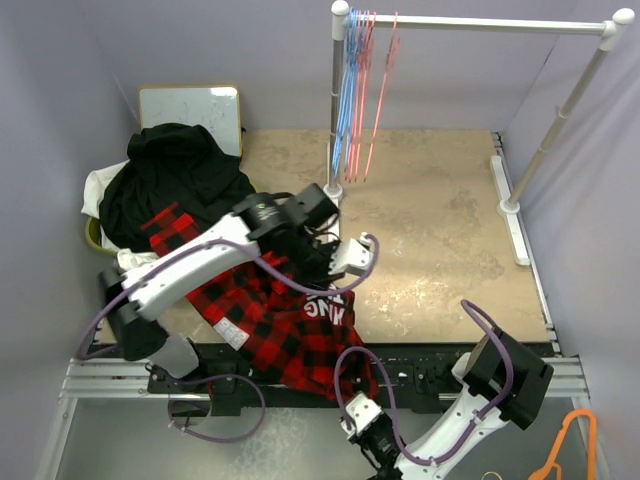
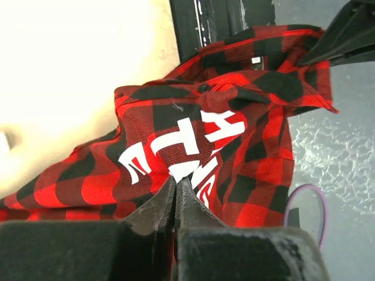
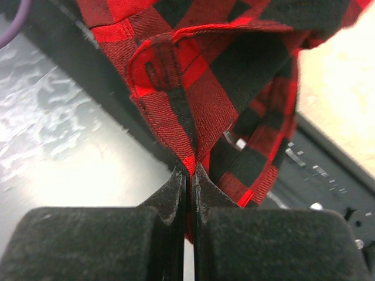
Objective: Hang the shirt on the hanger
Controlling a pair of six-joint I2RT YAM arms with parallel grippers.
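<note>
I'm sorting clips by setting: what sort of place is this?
Probably a robotics lab cell: plain walls box in the tabletop, two robot arms are bolted at its near edge, and a white pipe rail holds wire hangers.

I had the white left arm (image 1: 190, 265) stretched forward, its black left gripper (image 2: 176, 182) clamped on the red-and-black checked flannel shirt (image 2: 234, 117); the black right gripper (image 3: 188, 171) pinched it too, arm folded low.
</note>
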